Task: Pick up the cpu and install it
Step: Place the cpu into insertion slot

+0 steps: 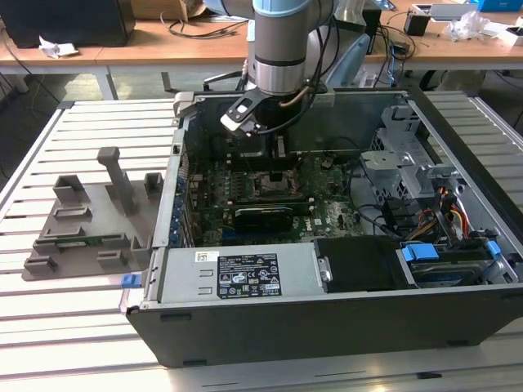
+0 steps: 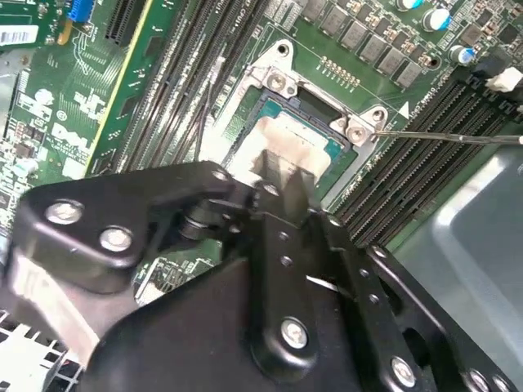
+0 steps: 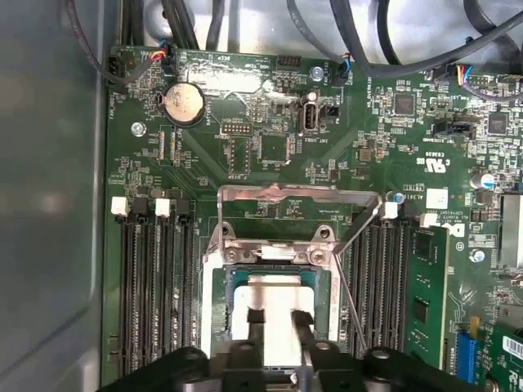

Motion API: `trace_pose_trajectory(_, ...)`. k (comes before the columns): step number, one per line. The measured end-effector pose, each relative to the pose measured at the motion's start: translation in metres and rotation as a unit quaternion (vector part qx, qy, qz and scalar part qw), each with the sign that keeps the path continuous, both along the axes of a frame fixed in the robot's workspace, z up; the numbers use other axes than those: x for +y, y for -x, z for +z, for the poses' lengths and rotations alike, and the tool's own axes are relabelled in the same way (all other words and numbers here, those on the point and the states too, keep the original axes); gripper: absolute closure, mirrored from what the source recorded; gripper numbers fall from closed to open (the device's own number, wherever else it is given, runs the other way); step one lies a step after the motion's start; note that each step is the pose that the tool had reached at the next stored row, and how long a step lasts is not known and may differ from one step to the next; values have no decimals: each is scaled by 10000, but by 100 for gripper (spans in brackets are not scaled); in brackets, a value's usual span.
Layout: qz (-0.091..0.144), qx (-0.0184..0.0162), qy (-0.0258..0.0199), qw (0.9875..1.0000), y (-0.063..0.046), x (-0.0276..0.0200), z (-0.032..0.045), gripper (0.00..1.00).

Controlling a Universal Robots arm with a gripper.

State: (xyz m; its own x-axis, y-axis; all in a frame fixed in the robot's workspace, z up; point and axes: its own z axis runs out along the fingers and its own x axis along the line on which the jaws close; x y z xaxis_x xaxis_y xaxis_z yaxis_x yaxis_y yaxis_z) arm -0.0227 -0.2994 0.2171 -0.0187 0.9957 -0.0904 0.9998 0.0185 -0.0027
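Observation:
The cpu point(image 3: 274, 292) is a flat square chip with a dull silvery top. It lies inside the open socket frame point(image 3: 282, 196) on the green motherboard, and the second wrist view shows the cpu point(image 2: 288, 140) there too. My gripper point(image 3: 278, 320) hangs directly over the chip and hides its near part. Its black body fills the foreground in the second wrist view, with the gripper point(image 2: 282, 184) tip just above the chip. In the exterior view the gripper point(image 1: 265, 155) reaches down into the open computer case. Whether it touches the chip does not show.
The socket's metal load plate stands raised. A thin lever wire point(image 2: 458, 137) sticks out beside the socket. Black memory slots point(image 3: 151, 286) flank it on both sides. Black cables point(image 3: 392, 49) hang over the board. A grey parts fixture point(image 1: 90, 220) sits outside the case at the exterior view's left.

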Motion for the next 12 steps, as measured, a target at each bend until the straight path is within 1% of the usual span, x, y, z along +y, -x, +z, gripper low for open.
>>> trace_pose_trajectory(2,0,0,-15,10000,0,-32,1,89)
trace_pose_trajectory(5,0,0,-44,10000,0,-58,4,89)
trace_pose_trajectory(6,-1,0,-51,10000,0,-58,18,89)
trace_pose_trajectory(7,0,0,-52,10000,0,-58,48,89)
trace_pose_trajectory(8,-1,0,-52,10000,0,-59,114,89)
trace_pose_trajectory(9,0,0,-52,10000,0,-58,162,89)
trace_pose_trajectory(12,0,1,-52,10000,-1,-58,247,89)
